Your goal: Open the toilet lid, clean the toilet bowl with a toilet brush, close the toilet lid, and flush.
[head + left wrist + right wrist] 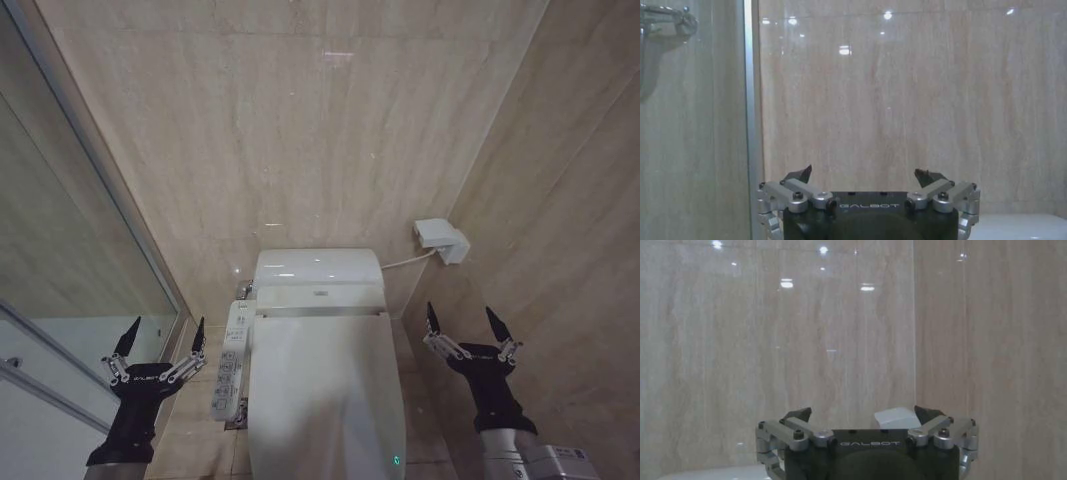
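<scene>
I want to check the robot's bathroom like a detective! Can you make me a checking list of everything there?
Surface: beige tiled floor on both sides of the toilet.
Job's things: toilet lid shut, lying flat; a small green light near its front edge.
Clutter: nothing seen.
Grippers: left gripper open, held up left of the toilet, touching nothing; right gripper open, held up on the right, touching nothing.
Cables: a pale cord runs from the toilet's back to a white wall box.
Surroundings: beige stone walls, glass shower partition on the left, control panel beside the toilet.
</scene>
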Controlling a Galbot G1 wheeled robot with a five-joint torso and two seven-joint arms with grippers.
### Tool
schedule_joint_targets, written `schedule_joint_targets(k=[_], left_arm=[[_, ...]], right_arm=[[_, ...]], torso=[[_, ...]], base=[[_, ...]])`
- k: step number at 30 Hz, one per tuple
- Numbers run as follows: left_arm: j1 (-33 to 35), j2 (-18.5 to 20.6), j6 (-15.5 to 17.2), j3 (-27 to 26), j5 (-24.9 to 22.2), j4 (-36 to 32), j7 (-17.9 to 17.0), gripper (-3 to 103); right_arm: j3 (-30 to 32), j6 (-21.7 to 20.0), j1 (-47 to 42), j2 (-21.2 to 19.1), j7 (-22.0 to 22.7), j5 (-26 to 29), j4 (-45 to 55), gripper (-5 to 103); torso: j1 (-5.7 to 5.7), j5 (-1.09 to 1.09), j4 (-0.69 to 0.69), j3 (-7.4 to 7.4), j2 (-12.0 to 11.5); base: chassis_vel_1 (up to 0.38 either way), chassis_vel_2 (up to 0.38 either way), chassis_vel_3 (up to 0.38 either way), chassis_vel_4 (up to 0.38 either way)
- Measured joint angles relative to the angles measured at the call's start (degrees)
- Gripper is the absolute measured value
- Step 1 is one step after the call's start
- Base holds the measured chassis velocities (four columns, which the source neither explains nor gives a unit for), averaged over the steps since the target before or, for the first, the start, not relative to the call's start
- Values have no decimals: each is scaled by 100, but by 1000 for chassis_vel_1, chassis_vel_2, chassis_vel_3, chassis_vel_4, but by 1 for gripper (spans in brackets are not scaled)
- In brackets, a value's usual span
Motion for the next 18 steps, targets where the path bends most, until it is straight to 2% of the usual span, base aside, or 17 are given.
schedule_joint_targets(k=[8,18], left_arm=[[0,0,2,0,-1,2,0,100],[0,0,3,-1,-3,5,0,100]], right_arm=[[0,0,0,0,0,0,0,100],[0,0,0,0,0,0,0,100]], torso=[[-2,0,0,-2,1],[-2,-1,0,-1,0]], base=[[164,-159,-154,159],[272,-264,-268,270]])
